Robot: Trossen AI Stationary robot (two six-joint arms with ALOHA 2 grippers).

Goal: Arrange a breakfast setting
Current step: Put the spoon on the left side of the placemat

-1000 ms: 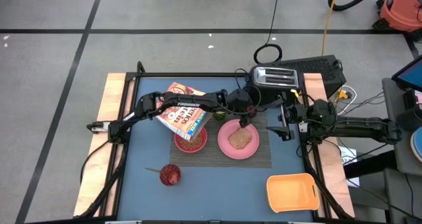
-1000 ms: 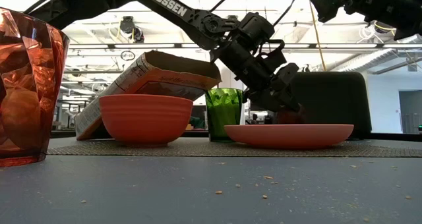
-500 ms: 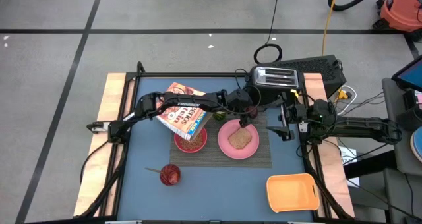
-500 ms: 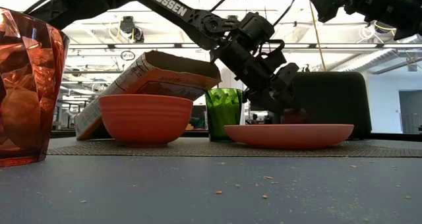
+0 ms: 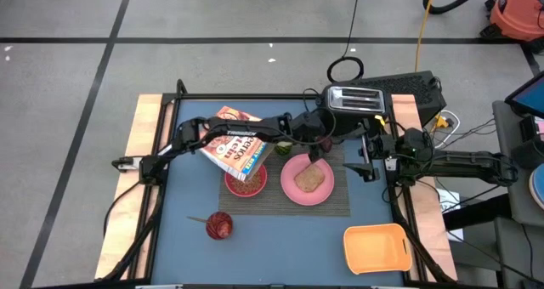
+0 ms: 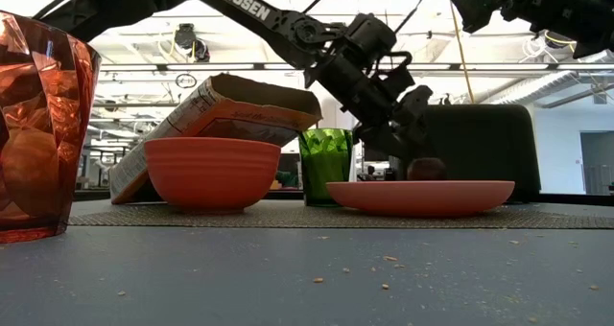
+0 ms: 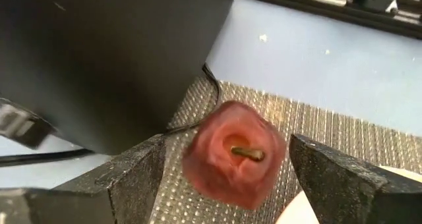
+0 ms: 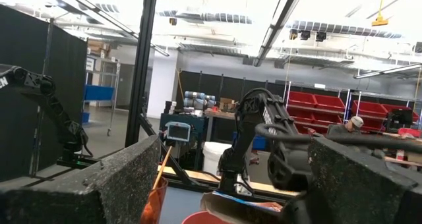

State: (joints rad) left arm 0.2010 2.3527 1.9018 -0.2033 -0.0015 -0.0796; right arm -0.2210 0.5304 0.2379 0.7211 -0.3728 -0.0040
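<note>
The small red apple (image 7: 234, 155) sits stem up on the dark striped placemat (image 5: 289, 202), between the black toaster (image 5: 355, 99) and the pink plate (image 5: 289, 187). My left gripper (image 7: 227, 145) is open, one finger on either side of the apple, slanting down from the left. The brown toast slice (image 5: 310, 179) lies on the plate. The pink-red bowl (image 5: 245, 181) stands left of it, the Cheerios box (image 5: 235, 144) lying tilted behind it. My right gripper (image 5: 367, 157) waits open at the table's right edge.
A green cup (image 6: 325, 163) stands behind the bowl and plate. A red see-through cup (image 5: 218, 225) with a thin handle sticking out stands near the front left. An orange tray (image 5: 376, 246) lies at the front right corner. The toaster's cord (image 7: 191, 122) runs beside the apple.
My left gripper has opened wider and let go of the apple. The apple stays on the placemat behind the plate and now shows clear of the fingers in the low view.
</note>
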